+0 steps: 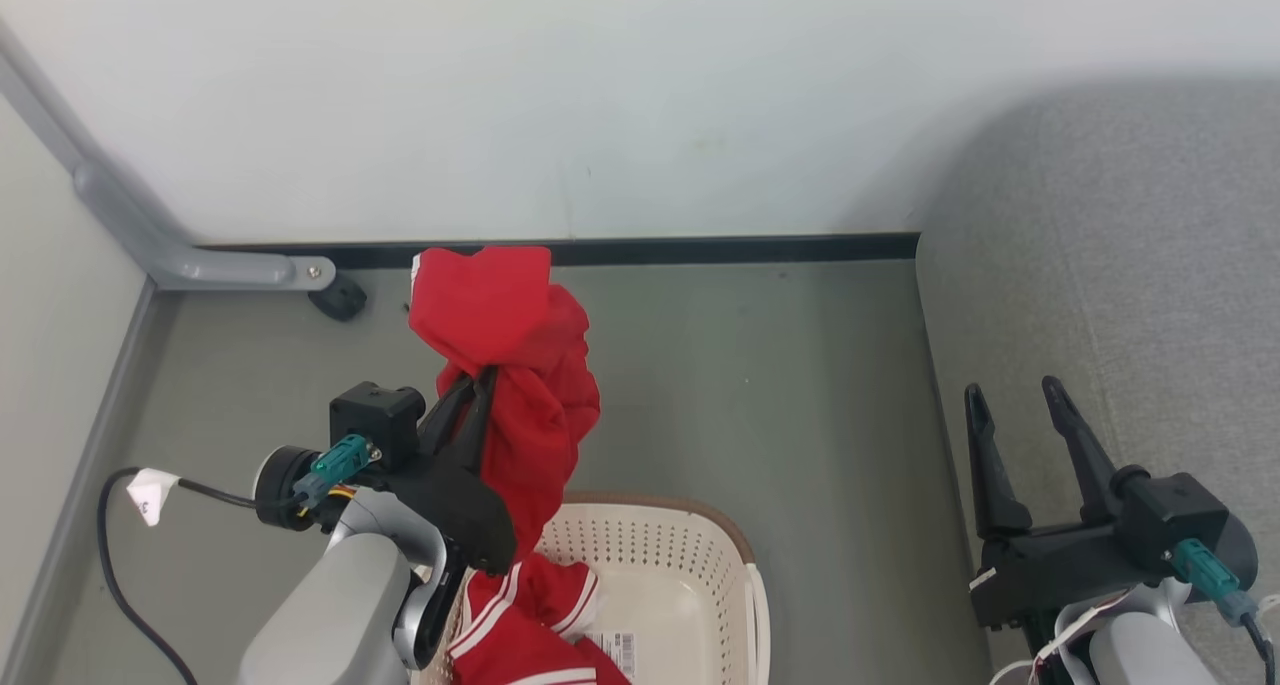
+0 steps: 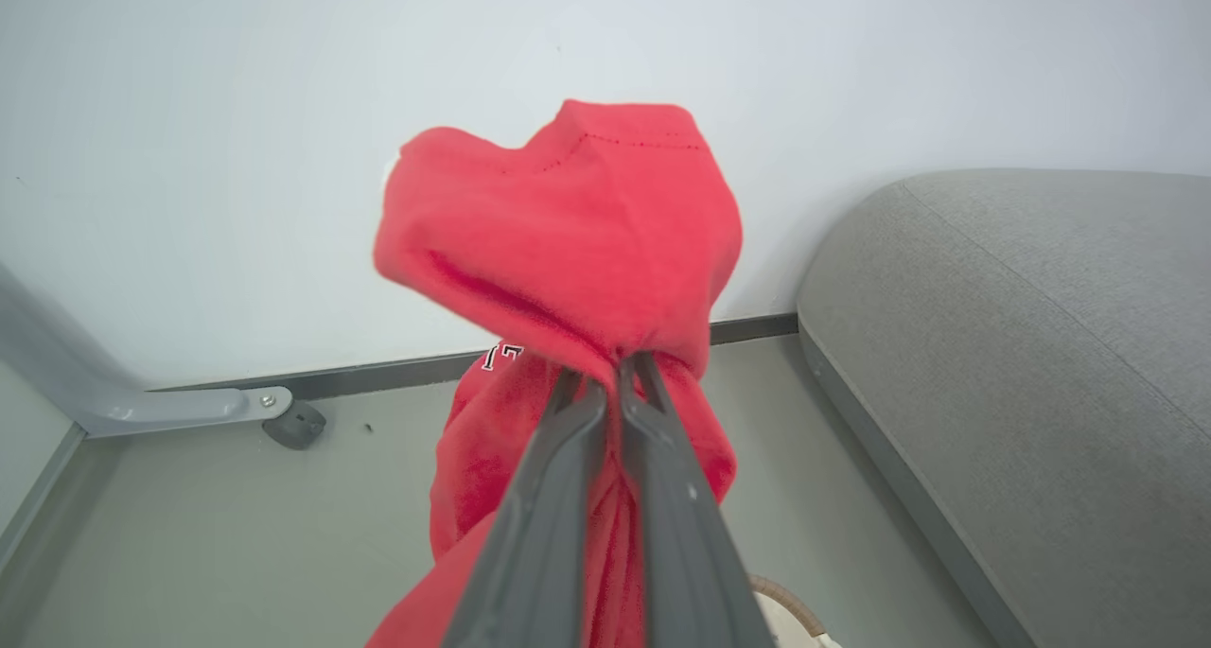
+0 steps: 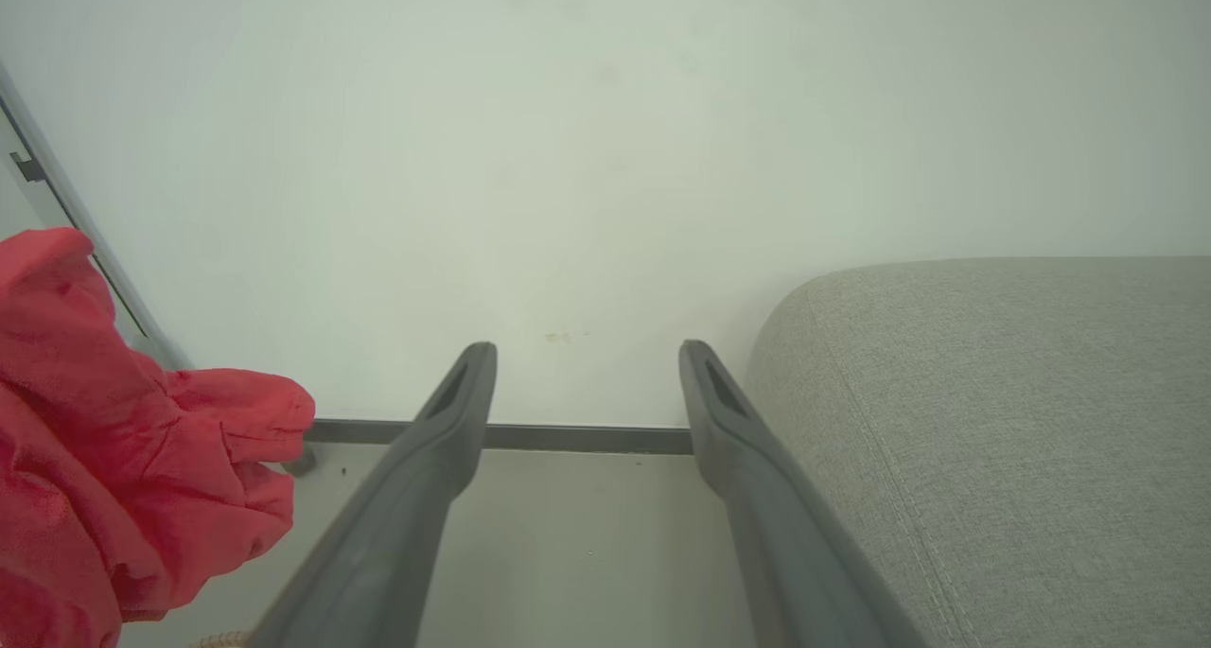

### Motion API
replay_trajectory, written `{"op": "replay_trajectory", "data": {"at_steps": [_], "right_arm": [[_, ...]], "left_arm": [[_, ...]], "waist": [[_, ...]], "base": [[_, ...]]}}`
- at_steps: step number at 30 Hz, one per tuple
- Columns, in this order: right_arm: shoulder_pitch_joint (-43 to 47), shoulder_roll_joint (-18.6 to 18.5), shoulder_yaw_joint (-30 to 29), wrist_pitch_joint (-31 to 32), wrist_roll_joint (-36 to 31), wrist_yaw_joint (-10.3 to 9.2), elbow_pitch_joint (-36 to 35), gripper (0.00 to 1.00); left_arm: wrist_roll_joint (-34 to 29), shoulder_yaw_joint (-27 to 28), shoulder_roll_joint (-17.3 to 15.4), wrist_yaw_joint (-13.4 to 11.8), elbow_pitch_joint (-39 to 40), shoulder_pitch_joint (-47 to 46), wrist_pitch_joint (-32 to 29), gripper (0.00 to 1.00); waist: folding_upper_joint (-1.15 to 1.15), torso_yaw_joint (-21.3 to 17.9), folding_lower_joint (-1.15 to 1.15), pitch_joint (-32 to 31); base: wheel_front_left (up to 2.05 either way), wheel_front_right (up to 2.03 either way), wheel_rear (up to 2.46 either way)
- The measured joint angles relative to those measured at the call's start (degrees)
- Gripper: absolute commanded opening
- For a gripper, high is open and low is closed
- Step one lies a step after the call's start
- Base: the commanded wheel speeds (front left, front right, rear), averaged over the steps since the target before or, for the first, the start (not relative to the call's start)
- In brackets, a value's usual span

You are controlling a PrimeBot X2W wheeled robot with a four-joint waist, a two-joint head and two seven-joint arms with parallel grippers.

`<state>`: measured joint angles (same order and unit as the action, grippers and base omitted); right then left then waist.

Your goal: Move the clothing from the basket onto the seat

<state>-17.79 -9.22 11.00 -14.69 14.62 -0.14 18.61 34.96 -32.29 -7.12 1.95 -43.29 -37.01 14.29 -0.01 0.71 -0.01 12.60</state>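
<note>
While our left gripper (image 1: 472, 390) pinches the red garment (image 1: 520, 365) tight between closed fingers, the cloth hangs above the basket (image 1: 690, 545), which sits at six o'clock in the head view. A second garment with white stripes (image 1: 520, 615) lies inside the basket. Our right gripper (image 1: 1015, 393) rests at four o'clock, fingers spread wide and empty, at the edge of the grey seat (image 1: 1150, 265) at three o'clock
</note>
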Motion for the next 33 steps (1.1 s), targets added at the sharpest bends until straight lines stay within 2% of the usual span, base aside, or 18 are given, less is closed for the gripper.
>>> {"op": "replay_trajectory", "data": {"at_steps": [13,26,33], "right_arm": [[3.43,0.97,0.97,0.0,-0.01,0.67,0.29,1.0],[4.7,1.37,2.03,0.01,-0.14,1.24,-1.1,1.0],[4.82,2.67,5.3,0.0,-0.71,3.23,-3.65,1.0]], "left_arm": [[-2.92,1.25,-0.62,-2.04,12.07,4.15,0.0,0.0],[-4.57,0.58,-0.85,-2.99,20.95,7.11,0.01,0.0],[-6.45,-0.78,-0.47,-2.99,24.58,8.0,0.01,0.0]], "waist": [[0.0,-1.44,0.0,-5.25],[0.01,-2.09,0.01,-6.93],[0.01,-2.0,0.0,-7.14]], "base": [[0.0,0.0,0.0],[0.0,0.0,0.0],[0.0,0.0,0.0]]}}
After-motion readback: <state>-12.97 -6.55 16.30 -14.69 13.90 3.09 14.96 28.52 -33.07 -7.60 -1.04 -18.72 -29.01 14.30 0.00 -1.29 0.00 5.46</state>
